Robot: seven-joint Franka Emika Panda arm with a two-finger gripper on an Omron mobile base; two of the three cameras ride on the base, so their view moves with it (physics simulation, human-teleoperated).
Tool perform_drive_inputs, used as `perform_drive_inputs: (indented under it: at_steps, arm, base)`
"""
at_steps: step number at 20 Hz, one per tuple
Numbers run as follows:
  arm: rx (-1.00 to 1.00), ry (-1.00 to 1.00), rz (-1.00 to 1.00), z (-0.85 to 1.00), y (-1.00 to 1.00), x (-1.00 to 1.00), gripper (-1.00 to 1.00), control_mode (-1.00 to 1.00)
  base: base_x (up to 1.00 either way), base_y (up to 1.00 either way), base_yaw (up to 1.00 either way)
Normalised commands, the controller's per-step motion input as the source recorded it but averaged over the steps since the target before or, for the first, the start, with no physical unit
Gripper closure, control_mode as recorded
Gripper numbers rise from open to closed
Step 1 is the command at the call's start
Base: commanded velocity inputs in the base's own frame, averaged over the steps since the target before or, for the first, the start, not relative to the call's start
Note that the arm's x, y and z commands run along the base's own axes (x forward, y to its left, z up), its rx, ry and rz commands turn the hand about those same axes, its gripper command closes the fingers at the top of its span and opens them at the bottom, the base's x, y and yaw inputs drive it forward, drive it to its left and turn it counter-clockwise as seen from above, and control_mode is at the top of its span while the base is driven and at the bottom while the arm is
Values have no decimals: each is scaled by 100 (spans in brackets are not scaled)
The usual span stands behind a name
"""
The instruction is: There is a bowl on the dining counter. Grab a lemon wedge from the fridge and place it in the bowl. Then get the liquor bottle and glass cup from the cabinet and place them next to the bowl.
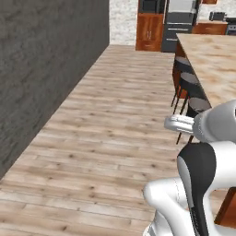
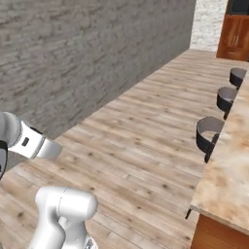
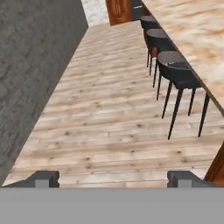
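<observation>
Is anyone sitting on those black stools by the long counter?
No. The three black stools beside the wooden counter all stand with bare seats.

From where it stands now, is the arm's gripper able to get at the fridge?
Probably not. The fridge stands at the far end of the room, beyond the stools; the open gripper hangs over bare floor.

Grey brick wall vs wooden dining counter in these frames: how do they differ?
The grey brick wall stands vertical along the left of the plank floor; the light wooden dining counter lies flat along the right. The wall is dark, rough and bare of furniture; the counter is pale, marbled and has black bar stools lined against it. Both run lengthwise toward the far kitchen.
</observation>
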Motion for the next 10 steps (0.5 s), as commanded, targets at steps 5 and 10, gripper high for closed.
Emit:
perform_drive_inputs:
  at_steps: [5,10]
  arm:
    - [0,0,0,0,0,0,-100,100]
    - [0,0,0,0,0,0,-100,100]
  base:
    - [100,82,-36]
    - [100,71,-38]
